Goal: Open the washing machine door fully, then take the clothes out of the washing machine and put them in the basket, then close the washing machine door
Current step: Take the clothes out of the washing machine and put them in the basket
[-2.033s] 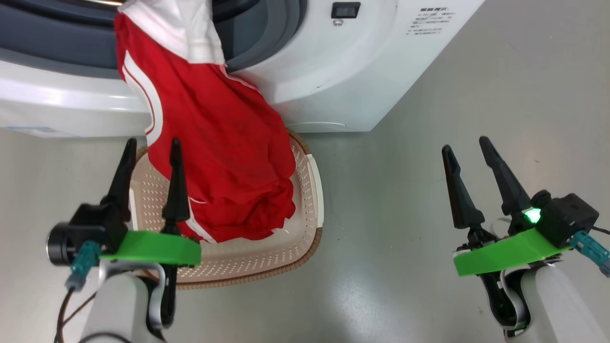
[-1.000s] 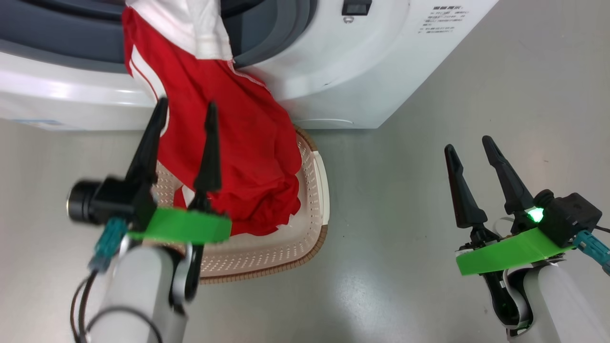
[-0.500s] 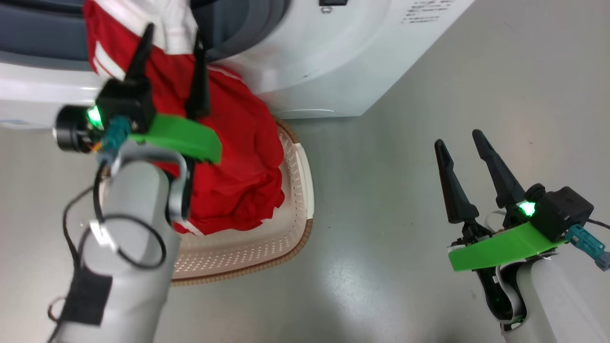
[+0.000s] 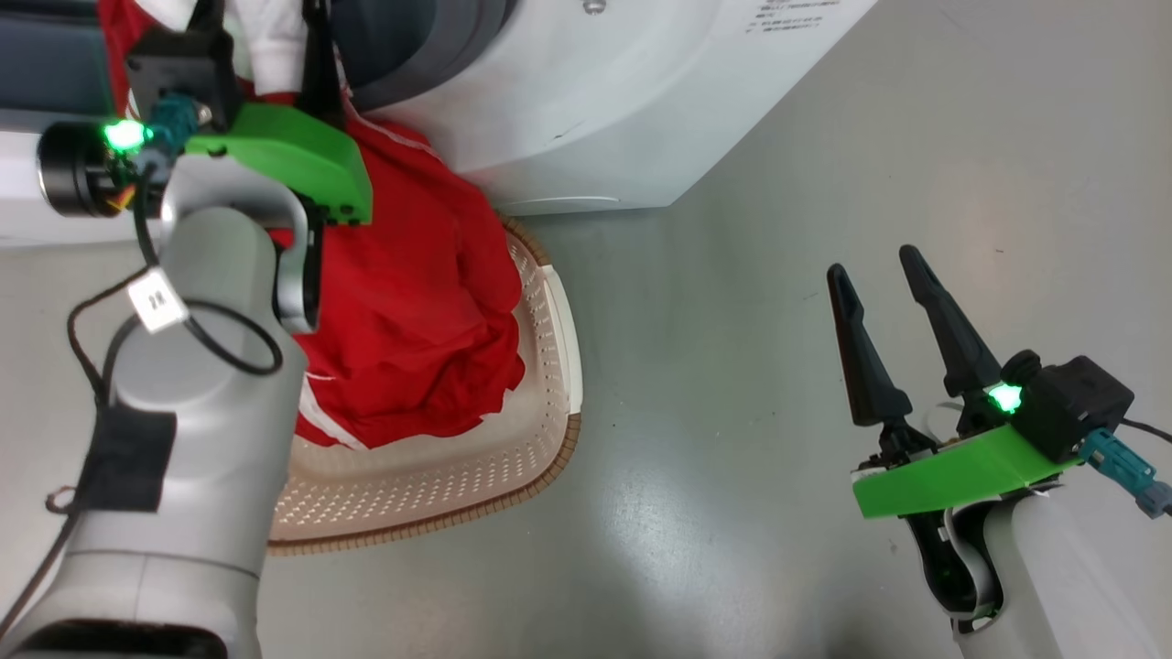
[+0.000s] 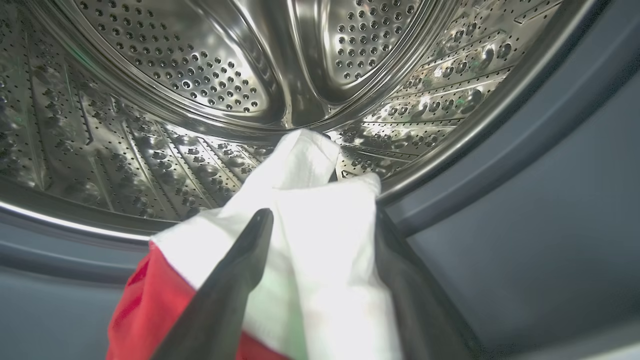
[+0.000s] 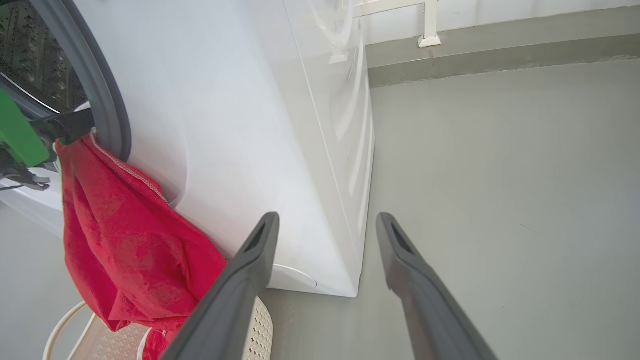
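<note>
The red-and-white garment (image 4: pixel 412 293) hung from the washing machine (image 4: pixel 595 110) drum (image 5: pixel 200 75) into the basket (image 4: pixel 569 366): soft, light, probably snag-prone. The left gripper (image 5: pixel 320 220) straddled its bunched white panel, unclamped, probably the best hold. The right gripper's (image 4: pixel 872 261) 2 fingers were spread, empty.

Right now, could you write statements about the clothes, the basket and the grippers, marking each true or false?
1. The clothes hang from the washing machine down into the basket. True.
2. The right gripper holds the clothes. False: it is open over the floor, apart from them.
3. The left gripper has the clothes' white part between its fingers. True.
4. The basket stands on the washing machine. False: it stands on the floor.
</note>
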Motion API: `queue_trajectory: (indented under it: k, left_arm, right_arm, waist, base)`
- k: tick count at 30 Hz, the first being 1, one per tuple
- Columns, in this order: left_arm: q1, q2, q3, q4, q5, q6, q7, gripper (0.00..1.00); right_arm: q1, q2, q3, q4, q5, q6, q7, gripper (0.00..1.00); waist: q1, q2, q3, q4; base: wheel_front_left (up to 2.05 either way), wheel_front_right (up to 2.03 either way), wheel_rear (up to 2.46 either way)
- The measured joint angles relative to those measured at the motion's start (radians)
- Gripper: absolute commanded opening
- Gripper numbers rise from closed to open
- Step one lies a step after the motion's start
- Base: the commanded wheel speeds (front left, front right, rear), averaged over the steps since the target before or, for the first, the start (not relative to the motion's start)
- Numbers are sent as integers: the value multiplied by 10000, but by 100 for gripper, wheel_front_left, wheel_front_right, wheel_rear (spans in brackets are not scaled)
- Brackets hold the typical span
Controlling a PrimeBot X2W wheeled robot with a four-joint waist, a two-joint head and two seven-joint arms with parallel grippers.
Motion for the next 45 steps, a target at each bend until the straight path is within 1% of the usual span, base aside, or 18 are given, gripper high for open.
queue_trajectory:
  k: [2,3,4,5,6,13,16,19,26,33,39,45]
  left_arm:
    - [-224,-2,40,330,-13,-8,0,100]
    - [-315,-2,52,481,-21,-35,0,83]
    - [-403,-4,59,631,-23,-50,0,60]
    - [-477,-8,73,779,-52,-84,0,25]
    - [-523,-8,92,878,-84,-136,0,0]
    - [-641,-31,111,1020,-98,-238,2,0]
    - [-622,-35,130,658,-159,-313,2,0]
    - [-420,-35,221,-27,-184,-374,2,0]
    - [1245,-35,364,-1824,-196,-648,2,0]
    - [2946,-27,224,-3244,-639,-671,0,0]
    - [3986,-17,-259,-3572,-976,-644,2,0]
    - [4505,2,-876,-3189,-1329,-616,2,0]
  right_arm:
    - [-82,13,15,4,0,0,0,100]
    - [-142,17,17,2,0,0,0,100]
    - [-184,17,17,-2,0,0,0,100]
    - [-186,17,19,-2,0,0,0,100]
    - [-185,19,21,2,0,0,0,100]
    - [-185,35,-8,0,0,0,0,100]
    - [-185,36,-31,-6,0,0,0,100]
    - [-185,38,-44,-8,0,0,0,100]
    - [-182,38,-102,-10,0,0,0,100]
    - [-180,31,-236,-13,0,0,0,100]
    - [-178,12,-242,-13,0,0,0,100]
    - [-179,-13,-221,-17,0,0,0,100]
  waist:
    - [0,0,6,-16]
    - [0,0,7,-23]
    - [0,0,9,-28]
    - [0,0,7,-33]
    - [0,0,4,-40]
    - [1,0,6,13]
    - [0,0,9,75]
    - [0,0,1,141]
    - [1,0,-65,289]
    - [0,0,-109,450]
    - [1,0,-108,561]
    - [1,0,-46,570]
  base:
    - [0,0,0]
    - [0,0,0]
    - [0,0,0]
    - [0,0,0]
    - [0,0,0]
    - [0,0,0]
    - [0,0,0]
    - [0,0,0]
    - [0,0,0]
    - [0,0,0]
    - [0,0,0]
    - [0,0,0]
